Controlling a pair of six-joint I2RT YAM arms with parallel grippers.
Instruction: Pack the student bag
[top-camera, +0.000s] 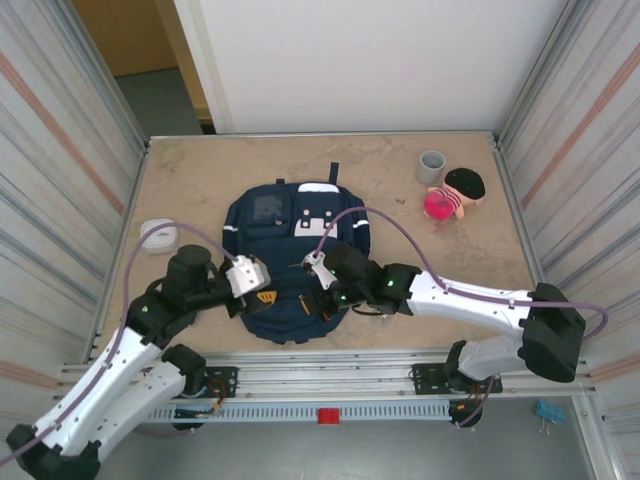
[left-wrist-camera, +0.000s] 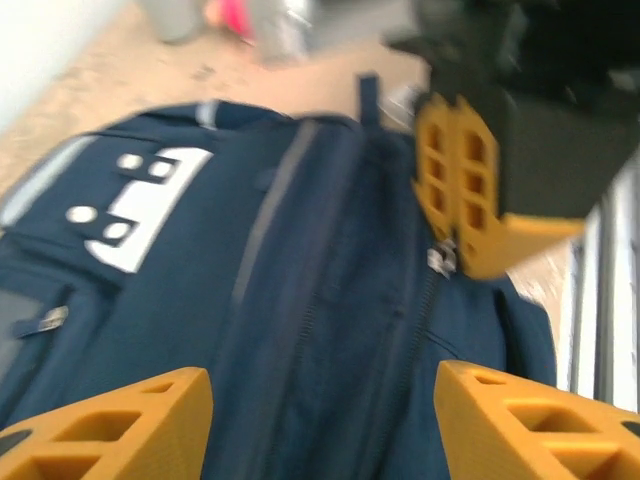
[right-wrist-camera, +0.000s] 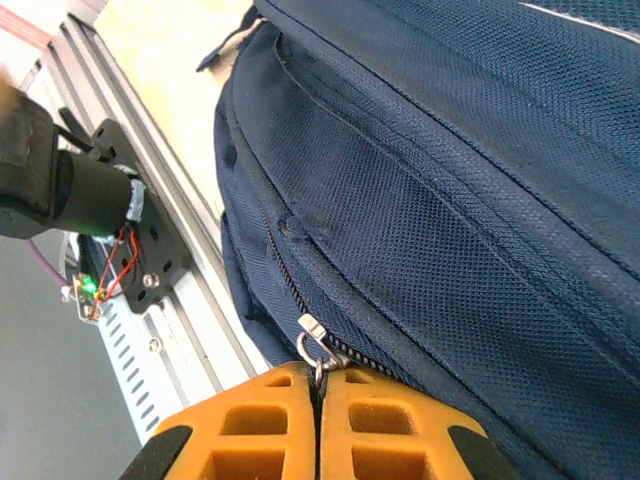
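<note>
Evidently the right gripper (right-wrist-camera: 318, 390) clenches the zipper pull (right-wrist-camera: 311, 330) to unzip the bag (right-wrist-camera: 450, 200); the left gripper (left-wrist-camera: 322, 400) hovers released, bag beneath its jaws.

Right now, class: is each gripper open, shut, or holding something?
Left gripper: open, empty, over the student bag.
Right gripper: shut on the bag's zipper pull.
</note>
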